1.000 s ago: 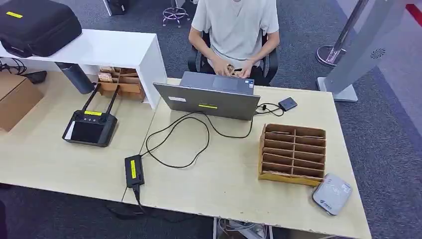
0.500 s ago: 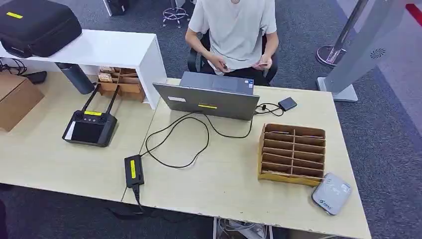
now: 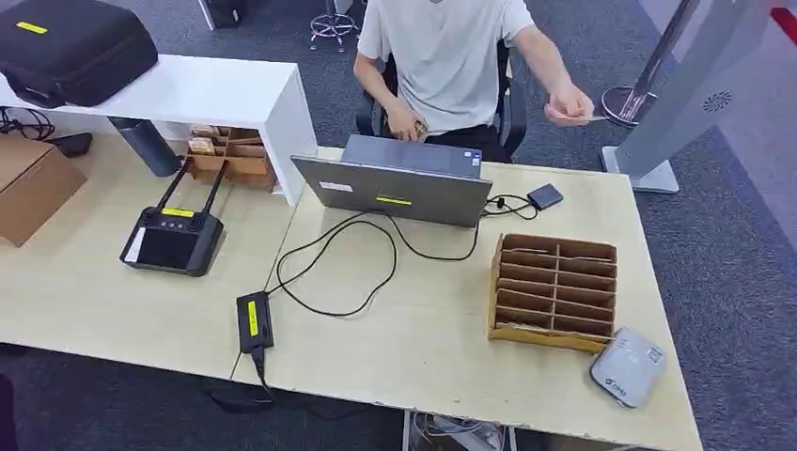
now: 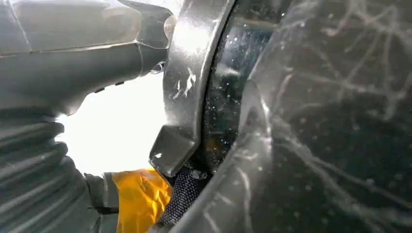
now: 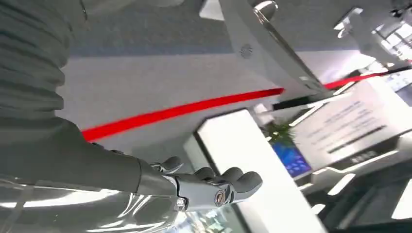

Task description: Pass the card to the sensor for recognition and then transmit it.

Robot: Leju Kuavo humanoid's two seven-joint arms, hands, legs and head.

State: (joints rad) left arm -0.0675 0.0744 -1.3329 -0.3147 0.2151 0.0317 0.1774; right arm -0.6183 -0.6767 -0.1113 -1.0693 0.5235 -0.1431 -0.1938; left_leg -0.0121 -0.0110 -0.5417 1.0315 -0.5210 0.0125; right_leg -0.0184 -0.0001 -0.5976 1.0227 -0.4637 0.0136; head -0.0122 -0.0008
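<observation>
Across the table (image 3: 423, 352) sits a person (image 3: 442, 56), one hand (image 3: 569, 101) stretched out to the right and pinching a thin card (image 3: 592, 118) above the floor. The grey card sensor (image 3: 628, 366) lies at the table's near right corner, beside a cardboard slotted organiser (image 3: 553, 289). In the right wrist view my right hand (image 5: 204, 187) is raised with fingers stretched out and nothing in them. In the left wrist view, my left hand (image 4: 73, 53) shows as a grey thumb and ribbed cover, its fingers hidden.
An open laptop (image 3: 395, 186) with cables stands mid-table, a power brick (image 3: 254, 321) near the front edge. A black remote controller (image 3: 172, 240), a cardboard box (image 3: 33, 188) and a black case (image 3: 70, 47) sit to the left. A grey kiosk stand (image 3: 677, 85) is far right.
The person has lifted one hand from their lap and swung it out to the right with a card in it. The things on the table have not moved.
</observation>
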